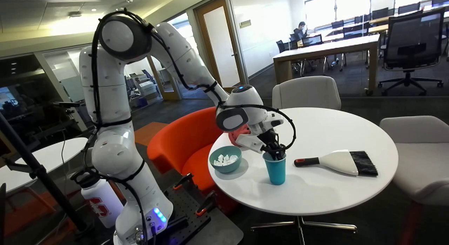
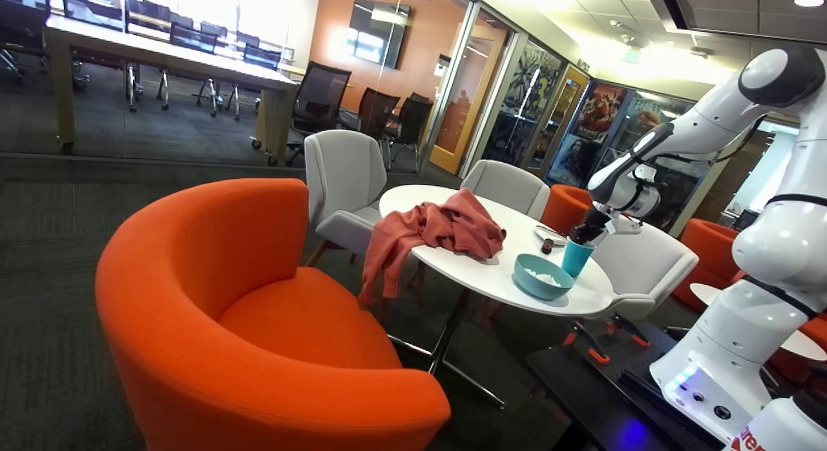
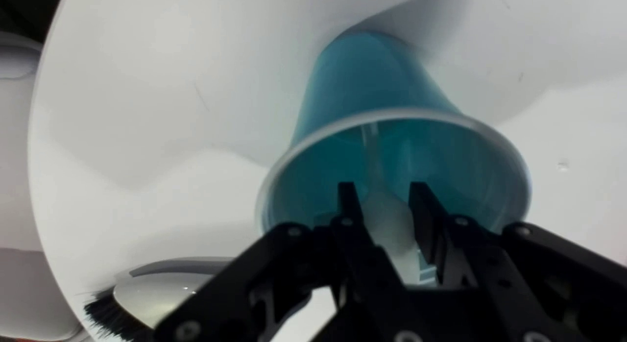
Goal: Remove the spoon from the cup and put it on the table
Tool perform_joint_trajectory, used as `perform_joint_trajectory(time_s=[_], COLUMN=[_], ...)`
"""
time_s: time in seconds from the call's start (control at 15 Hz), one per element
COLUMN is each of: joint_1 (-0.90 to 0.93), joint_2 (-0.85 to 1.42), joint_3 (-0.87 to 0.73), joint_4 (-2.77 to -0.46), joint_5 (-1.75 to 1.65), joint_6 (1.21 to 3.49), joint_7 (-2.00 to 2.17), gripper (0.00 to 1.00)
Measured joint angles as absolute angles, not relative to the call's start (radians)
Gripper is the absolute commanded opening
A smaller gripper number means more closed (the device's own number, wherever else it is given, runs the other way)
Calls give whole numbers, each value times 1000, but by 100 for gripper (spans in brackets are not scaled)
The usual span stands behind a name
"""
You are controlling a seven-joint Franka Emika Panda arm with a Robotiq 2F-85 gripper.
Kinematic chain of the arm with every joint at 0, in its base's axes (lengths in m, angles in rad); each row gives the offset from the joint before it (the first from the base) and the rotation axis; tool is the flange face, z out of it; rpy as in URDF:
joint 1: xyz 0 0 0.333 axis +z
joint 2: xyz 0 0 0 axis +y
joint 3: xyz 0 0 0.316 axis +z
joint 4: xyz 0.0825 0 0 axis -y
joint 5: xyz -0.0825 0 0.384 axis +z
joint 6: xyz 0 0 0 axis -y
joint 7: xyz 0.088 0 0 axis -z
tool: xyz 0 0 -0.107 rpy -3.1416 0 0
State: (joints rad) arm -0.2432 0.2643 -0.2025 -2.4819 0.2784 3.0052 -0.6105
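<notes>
The blue cup (image 1: 276,173) stands upright on the white round table (image 1: 326,129). It shows in both exterior views (image 2: 576,261) and fills the middle of the wrist view (image 3: 372,77). A pale spoon (image 3: 389,222) stands in the cup, thin handle down and broad end up. My gripper (image 3: 382,190) points down at the cup's mouth, with its fingertips inside the rim. Its two black fingers are drawn in on both sides of the spoon's broad end and appear to touch it. In both exterior views the gripper (image 1: 275,153) hides the spoon.
A teal bowl (image 1: 226,160) with white pieces stands beside the cup. A white brush (image 1: 336,162) with black bristles and a red-tipped handle lies on the cup's other side. A crumpled red cloth (image 2: 452,225) hangs over the table edge. Chairs surround the table.
</notes>
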Motion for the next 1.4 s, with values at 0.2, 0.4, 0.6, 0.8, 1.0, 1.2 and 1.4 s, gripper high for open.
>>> perform_joint_trajectory(time_s=[0.2, 0.4, 0.6, 0.8, 1.0, 1.2, 1.4], joint_1=[-248, -259, -279, -301, -304, -299, -262], joint_2=[264, 247, 178, 74, -41, -150, -249], joint_3=[-200, -198, -191, -178, -174, -175, -184], joint_4=[-2491, -2521, -2570, -2620, -2652, -2668, -2673], joint_5=[278, 278, 278, 283, 309, 321, 361], joint_6=[3033, 3066, 3066, 3056, 3022, 2993, 2982], joint_7=[-625, -641, -678, -726, -781, -804, -834], gripper=[8, 8, 8, 8, 8, 8, 8])
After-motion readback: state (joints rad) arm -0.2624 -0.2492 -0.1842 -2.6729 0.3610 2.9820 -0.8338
